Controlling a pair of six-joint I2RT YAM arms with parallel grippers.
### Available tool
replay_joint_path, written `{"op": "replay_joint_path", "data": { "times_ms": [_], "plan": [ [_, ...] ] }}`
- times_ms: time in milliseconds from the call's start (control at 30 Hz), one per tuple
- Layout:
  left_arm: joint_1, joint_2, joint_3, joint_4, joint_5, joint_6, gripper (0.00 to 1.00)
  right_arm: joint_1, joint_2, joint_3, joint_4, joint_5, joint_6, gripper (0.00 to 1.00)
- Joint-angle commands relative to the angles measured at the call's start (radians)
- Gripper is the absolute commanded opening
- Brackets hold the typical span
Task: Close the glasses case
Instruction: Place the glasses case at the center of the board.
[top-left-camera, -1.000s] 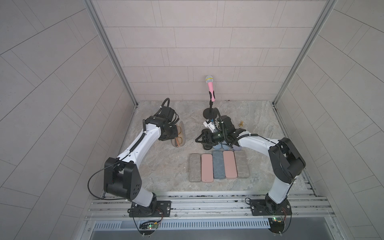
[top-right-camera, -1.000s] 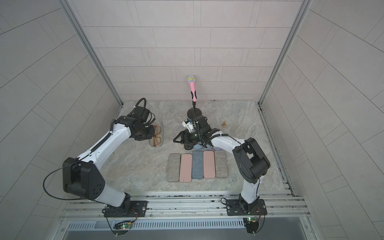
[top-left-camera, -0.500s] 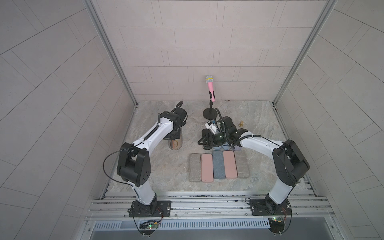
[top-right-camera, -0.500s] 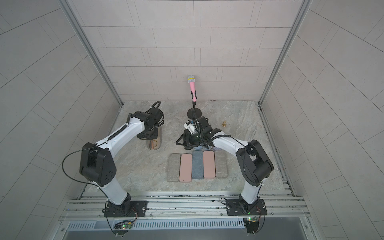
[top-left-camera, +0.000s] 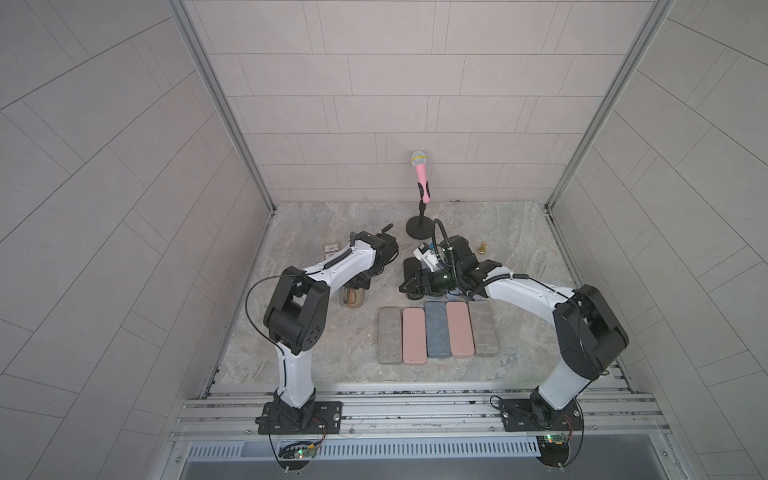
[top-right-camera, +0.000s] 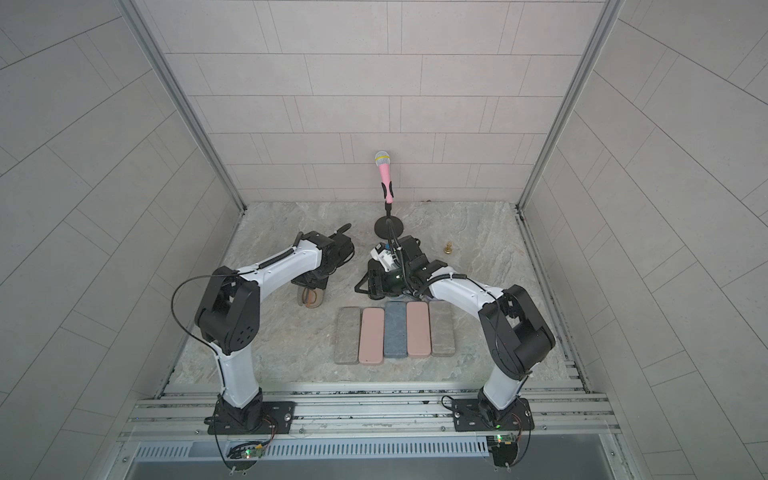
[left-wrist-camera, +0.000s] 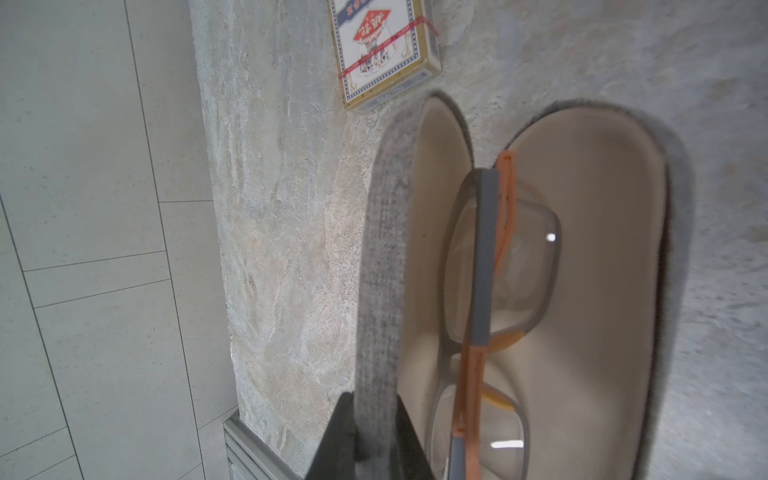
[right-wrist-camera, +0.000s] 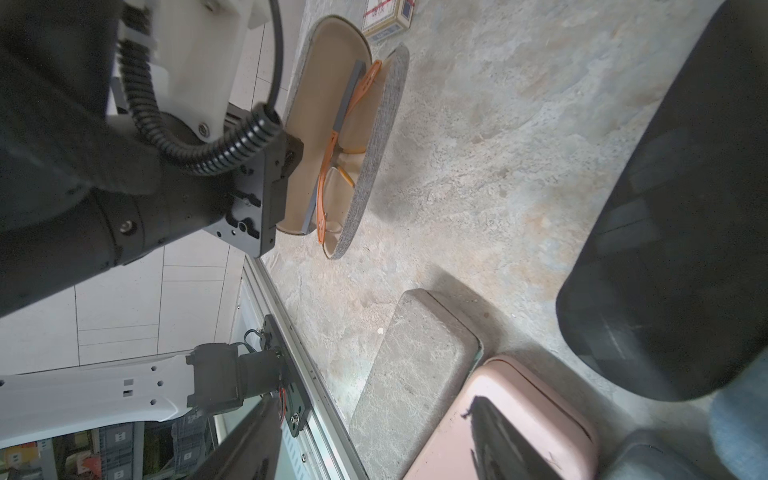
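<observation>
The glasses case (top-left-camera: 353, 298) (top-right-camera: 311, 297) is grey felt outside and beige inside, and it lies open on the stone floor left of centre. Grey-and-orange glasses (left-wrist-camera: 482, 270) (right-wrist-camera: 332, 166) rest in its flat half (left-wrist-camera: 602, 291). The other half, the lid (left-wrist-camera: 382, 270), stands tilted up on edge. My left gripper (left-wrist-camera: 374, 419) (top-left-camera: 358, 286) is shut on the lid's rim, one black finger on each side. My right gripper (top-left-camera: 409, 280) (right-wrist-camera: 374, 444) is open and holds nothing; it sits to the right of the case (right-wrist-camera: 376, 137), apart from it.
A card deck (left-wrist-camera: 382, 54) (top-left-camera: 331, 249) lies just behind the case. Several flat rounded blocks (top-left-camera: 436, 328), grey, pink and blue, form a row in front. A big black rounded object (right-wrist-camera: 673, 208) is beside the right gripper. A pink microphone on a stand (top-left-camera: 422, 178) and a small brass piece (top-left-camera: 483, 248) stand at the back.
My left arm has swung inward, its elbow now further toward the back. The case has slid a little toward the front with it. The right arm has barely moved.
</observation>
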Motion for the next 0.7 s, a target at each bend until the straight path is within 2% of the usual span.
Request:
{"op": "replay_joint_path", "data": {
  "times_ms": [0,33,167,267,333,433,533,667],
  "plan": [
    [-0.028,-0.024,0.022,-0.038,-0.127,-0.059,0.0,-0.004,-0.04,-0.016,0.003,0.005,-0.016,0.74],
    [-0.028,-0.023,-0.008,0.009,-0.151,-0.043,0.0,-0.004,-0.04,-0.018,0.009,0.008,-0.014,0.74],
    [-0.035,0.075,0.066,-0.095,-0.144,-0.083,0.0,-0.005,-0.03,-0.014,0.01,0.005,-0.008,0.74],
    [-0.063,0.047,0.073,-0.097,-0.149,-0.105,0.0,-0.004,-0.041,-0.024,0.009,0.004,-0.011,0.74],
    [-0.051,0.04,0.027,-0.005,-0.149,-0.067,0.0,-0.006,-0.043,-0.031,0.006,0.013,-0.017,0.74],
    [-0.028,0.114,0.079,-0.076,-0.104,-0.087,0.0,-0.005,-0.038,-0.028,0.004,0.007,-0.016,0.74],
    [-0.034,0.102,0.074,-0.057,-0.095,-0.09,0.0,-0.006,-0.042,-0.033,0.007,0.011,-0.012,0.74],
    [-0.041,0.096,0.101,-0.11,-0.182,-0.114,0.0,-0.004,-0.037,-0.034,0.007,0.011,-0.016,0.74]
  ]
}}
